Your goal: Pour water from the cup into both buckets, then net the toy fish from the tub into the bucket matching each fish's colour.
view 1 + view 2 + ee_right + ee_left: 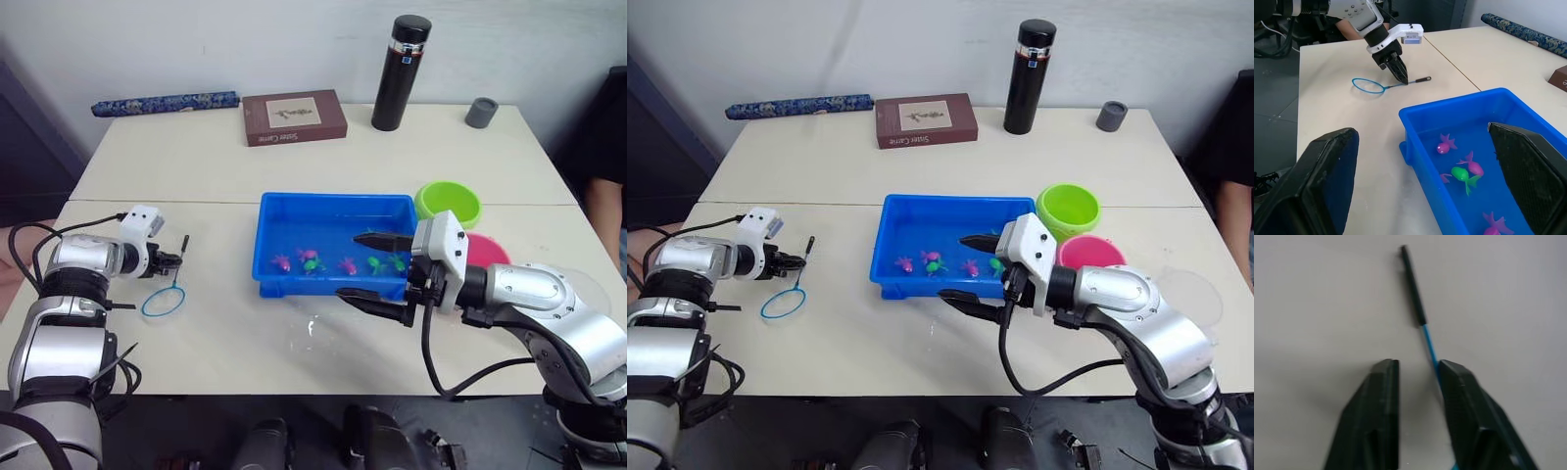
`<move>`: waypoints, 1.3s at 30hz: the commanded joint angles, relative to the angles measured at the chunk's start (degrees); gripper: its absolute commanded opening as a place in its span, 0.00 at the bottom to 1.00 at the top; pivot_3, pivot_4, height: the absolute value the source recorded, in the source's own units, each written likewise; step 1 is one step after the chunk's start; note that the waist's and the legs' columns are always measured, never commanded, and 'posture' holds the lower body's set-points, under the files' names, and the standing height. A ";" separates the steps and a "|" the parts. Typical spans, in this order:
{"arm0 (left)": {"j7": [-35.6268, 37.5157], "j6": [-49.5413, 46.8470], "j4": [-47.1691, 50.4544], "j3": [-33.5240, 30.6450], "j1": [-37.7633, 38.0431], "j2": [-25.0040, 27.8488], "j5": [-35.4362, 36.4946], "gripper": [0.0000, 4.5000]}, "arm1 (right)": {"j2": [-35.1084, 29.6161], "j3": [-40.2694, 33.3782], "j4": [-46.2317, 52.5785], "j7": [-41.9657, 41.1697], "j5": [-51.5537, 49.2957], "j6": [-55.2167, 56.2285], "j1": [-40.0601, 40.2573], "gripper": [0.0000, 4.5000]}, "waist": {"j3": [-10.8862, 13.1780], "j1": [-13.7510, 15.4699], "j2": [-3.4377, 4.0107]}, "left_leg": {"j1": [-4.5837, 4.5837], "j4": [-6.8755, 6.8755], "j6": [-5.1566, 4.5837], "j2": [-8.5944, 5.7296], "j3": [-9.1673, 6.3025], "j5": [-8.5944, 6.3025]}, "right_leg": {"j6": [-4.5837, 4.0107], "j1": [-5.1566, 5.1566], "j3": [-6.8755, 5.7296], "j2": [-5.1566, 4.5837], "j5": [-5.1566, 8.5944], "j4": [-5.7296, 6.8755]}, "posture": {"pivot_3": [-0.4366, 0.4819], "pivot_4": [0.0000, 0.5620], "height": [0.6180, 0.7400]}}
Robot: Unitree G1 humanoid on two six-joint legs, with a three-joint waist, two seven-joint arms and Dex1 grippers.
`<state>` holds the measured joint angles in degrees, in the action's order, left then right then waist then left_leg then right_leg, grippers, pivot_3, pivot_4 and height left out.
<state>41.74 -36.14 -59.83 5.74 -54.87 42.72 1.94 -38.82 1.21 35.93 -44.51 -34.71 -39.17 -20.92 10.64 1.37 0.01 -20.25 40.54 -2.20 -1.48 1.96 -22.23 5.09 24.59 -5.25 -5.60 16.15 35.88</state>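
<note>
Blue tub (333, 211) by the right claw (377, 267), holding magenta and green fish (1465, 175). Beyond that claw: lime bucket (449, 202), pink bucket (1087, 252). Net (164, 298) under the left claw (176, 260): blue hoop, black grip. Far side: black flask (400, 71), brown book (294, 117), grey cap (481, 112).

Pale beige surface (225, 166), seam across the middle. Far edge: patterned blue roll (165, 103), brown book (294, 117), tall black flask (400, 72), small grey cup (481, 113). Centre: blue tub (333, 211); lime green bucket (448, 203) and pink bucket (1087, 252) just beside it, right. Near left edge: blue-ringed net (165, 297).
</note>
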 commanded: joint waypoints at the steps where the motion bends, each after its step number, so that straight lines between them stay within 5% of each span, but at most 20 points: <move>1: 7.64 4.91 0.60 1.90 1.77 0.88 -1.86 0.01 | -1.44 -2.31 2.61 0.12 -1.03 0.11 0.74 1.00 | 0.00 0.09 0.00 | -0.02 0.03 0.00 0.00 -0.01 0.00 | 0.01 0.00 -0.01 0.00 0.00 0.00 | 0.48 0.27 1.00; 8: 33.52 11.35 27.56 -1.11 9.17 11.85 6.32 0.01 | -8.07 -3.72 3.26 -5.12 -6.32 -3.91 -0.34 1.00 | 0.09 -0.59 -0.12 | -0.21 0.15 0.00 0.12 -0.15 -0.01 | 0.01 0.09 -0.07 -0.02 -0.01 -0.04 | 0.48 0.27 1.00; 14: 47.44 8.95 53.49 -0.67 12.12 17.38 14.99 0.01 | -10.49 -2.93 2.19 -6.29 -8.84 -6.48 -4.52 1.00 | 0.11 -0.46 -0.01 | -0.31 0.40 -0.02 0.08 -0.57 -0.08 | -0.01 -0.16 0.06 -0.19 0.00 -0.20 | 0.48 0.27 1.00; 26: 40.29 8.00 69.13 10.37 8.87 5.18 12.21 0.01 | -6.74 5.43 -1.51 -2.73 -5.09 -10.63 -14.62 1.00 | 0.13 -0.23 0.06 | -0.44 0.47 -0.06 0.05 -0.62 -0.08 | 0.00 -0.10 0.03 -0.10 -0.01 -0.13 | 0.48 0.27 1.00; 29: 39.08 8.31 68.31 11.50 7.78 2.38 11.70 0.00 | -6.42 7.44 -1.68 -3.01 -3.86 -10.68 -15.00 0.84 | 0.13 -0.19 0.06 | -0.48 0.49 -0.06 0.06 -0.63 -0.08 | 0.00 -0.08 0.02 -0.08 -0.01 -0.13 | 0.48 0.27 1.00; 33: 38.31 9.99 66.30 12.99 6.44 -0.01 10.01 0.00 | -6.23 9.53 -2.07 -3.19 -1.83 -10.25 -15.04 0.41 | 0.13 -0.05 0.06 | -0.55 0.57 -0.06 0.06 -0.69 -0.07 | 0.00 -0.07 -0.04 -0.07 -0.01 -0.13 | 0.48 0.27 1.00; 39: 38.29 10.60 64.33 13.83 4.37 -2.18 9.39 0.00 | -5.15 10.28 -2.99 -3.81 -1.47 -11.01 -15.22 0.41 | 0.13 0.00 0.06 | -0.82 0.77 -0.07 0.06 -0.93 -0.07 | 0.01 -0.03 -0.27 -0.08 -0.01 -0.14 | 0.48 0.27 1.00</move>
<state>80.08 -26.21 4.43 19.90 -49.26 40.55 11.80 -44.06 11.71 32.17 -47.81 -36.47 -50.36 -35.22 10.77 1.37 0.08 -21.11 41.35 -2.27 -1.43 0.98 -22.30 5.10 24.55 -5.58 -5.69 16.14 35.74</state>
